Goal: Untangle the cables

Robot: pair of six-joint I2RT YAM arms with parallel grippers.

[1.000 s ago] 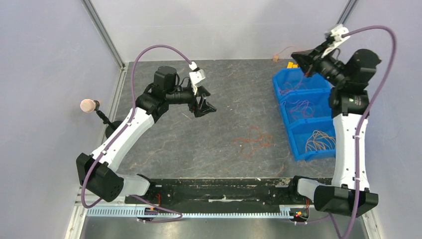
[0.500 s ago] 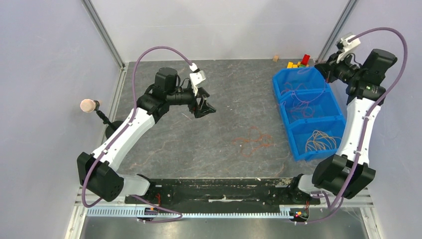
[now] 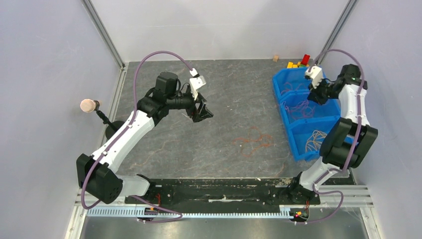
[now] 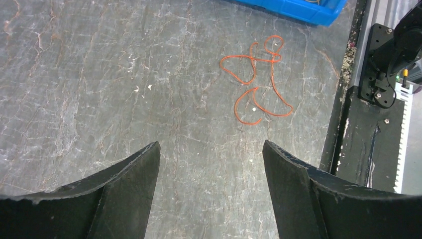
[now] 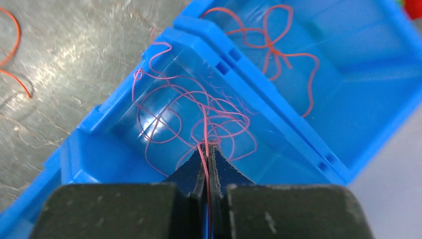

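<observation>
Over the last second the right arm has swung down from a raised position at the far right corner and folded in, so the right tool (image 3: 314, 94) now sits low over the middle blue bin (image 3: 286, 110) of the three-bin row at the right of the counter (image 3: 234, 94). The left arm has hardly moved. This is judged to mean that one separated cable is being delivered to its bin and that release is the next action. The right tool is closed, fingers together. In the right wrist view a thin strand of the pink cable tangle (image 5: 199, 107) runs straight into the seam between the fingers, so the tool is clamped on that strand, with the rest of the tangle lying in loose loops on the bin floor. The far blue bin (image 5: 358, 74) holds a single red cable (image 5: 271, 47). The near blue bin (image 3: 298, 149) holds pale yellow-orange cables (image 3: 318, 141). The left tool (image 4: 210, 144) stands fully apart, holds nothing and hangs above bare counter. One orange cable (image 4: 272, 60) lies in curls on the counter ahead of the left tool, well apart from it and outside the bins. It is judged to be the remaining item.
</observation>
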